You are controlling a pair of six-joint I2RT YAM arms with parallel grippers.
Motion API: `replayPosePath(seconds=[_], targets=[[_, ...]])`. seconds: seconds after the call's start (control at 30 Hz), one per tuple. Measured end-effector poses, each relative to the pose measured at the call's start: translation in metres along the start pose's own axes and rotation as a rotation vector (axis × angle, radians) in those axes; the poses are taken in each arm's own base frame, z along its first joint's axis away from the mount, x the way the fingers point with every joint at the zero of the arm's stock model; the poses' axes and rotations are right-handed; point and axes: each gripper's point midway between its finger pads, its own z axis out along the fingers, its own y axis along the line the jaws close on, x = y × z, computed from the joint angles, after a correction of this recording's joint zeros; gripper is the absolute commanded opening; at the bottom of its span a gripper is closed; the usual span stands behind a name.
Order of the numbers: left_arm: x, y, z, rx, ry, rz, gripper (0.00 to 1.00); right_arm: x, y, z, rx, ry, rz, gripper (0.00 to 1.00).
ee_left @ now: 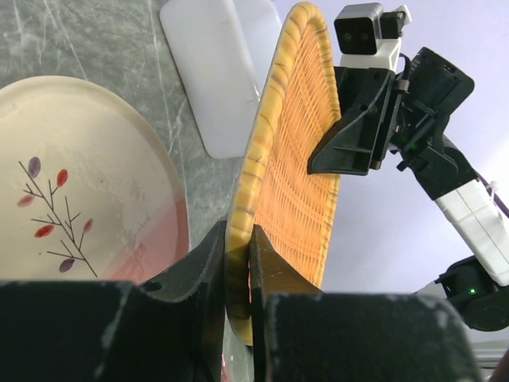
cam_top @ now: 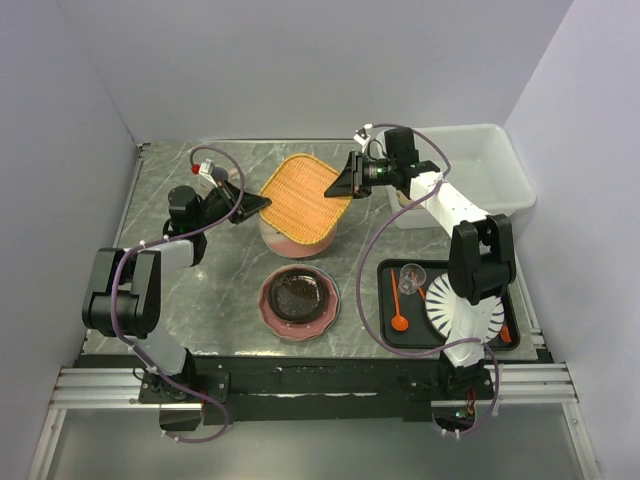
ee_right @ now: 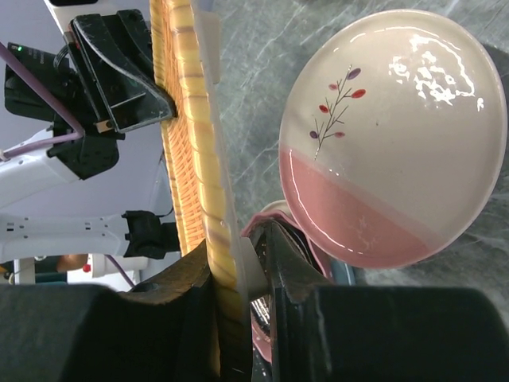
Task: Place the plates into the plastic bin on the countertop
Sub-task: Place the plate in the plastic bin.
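Wide grey-green countertop [cam_top: 180, 300], and over at the far right corner sits the plastic bin [cam_top: 480, 170], something brown in it at the left side. The step in hand looks like a handover of the first plate from the left gripper to the right: the orange plate [cam_top: 305, 195] is up off the stack and tipped, its woven-look face showing in both wrist views. It hangs well short of the bin, just above the pink-and-cream floral plate [cam_top: 290, 243] that waits on the counter. The black speckled plate [cam_top: 298, 297] is nearer the arms and untouched. Next move, as I judge it, is to open the left gripper and leave the plate in the right one's hold. Now the grips: the left gripper [ee_left: 238, 251] is pinched down on the near rim, jaws narrow, rim squarely between them. The right gripper [ee_right: 238, 259] is clamped on the opposite rim the same way.
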Motion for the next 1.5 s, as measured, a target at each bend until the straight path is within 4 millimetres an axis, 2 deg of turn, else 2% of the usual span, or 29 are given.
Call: replayPosePath(seconds=[0.07,0.1,0.17,0.2,0.27,0.3,0.4,0.47,0.6,1.37,1.5], targets=[[0.0,0.001,0.0,-0.006,0.001,0.004,0.25,0.0,0.0,0.0,0.002,0.0,-0.001,0.0],[0.001,0.002,0.0,-0.009,0.001,0.008,0.34,0.0,0.0,0.0,0.002,0.0,-0.002,0.0],[0.002,0.004,0.0,-0.013,0.004,0.018,0.43,0.0,-0.001,0.0,0.007,-0.001,-0.001,0.0],[0.002,0.004,0.0,-0.014,0.005,0.019,0.52,0.0,-0.003,0.001,0.016,-0.004,-0.001,0.0],[0.002,0.003,0.0,-0.013,0.003,0.029,0.62,0.0,-0.004,0.002,0.027,-0.007,0.0,0.0],[0.001,0.003,0.0,-0.012,0.002,0.034,0.72,0.0,-0.005,0.003,0.034,-0.01,0.0,0.0],[0.001,0.0,0.0,-0.006,-0.001,0.05,0.87,-0.001,-0.008,0.004,0.054,-0.019,0.0,0.0],[0.0,-0.003,-0.001,-0.004,-0.006,0.06,0.93,-0.002,-0.01,0.004,0.064,-0.025,0.0,0.0],[0.0,-0.007,-0.004,-0.002,-0.015,0.084,0.99,-0.002,-0.011,0.004,0.069,-0.027,0.01,0.0],[0.003,0.014,-0.011,-0.12,-0.029,0.102,0.99,-0.004,-0.016,0.003,0.109,-0.036,0.025,0.0],[0.002,0.014,-0.015,-0.148,-0.035,0.122,0.99,-0.013,-0.014,-0.002,0.125,-0.052,0.01,0.0]])
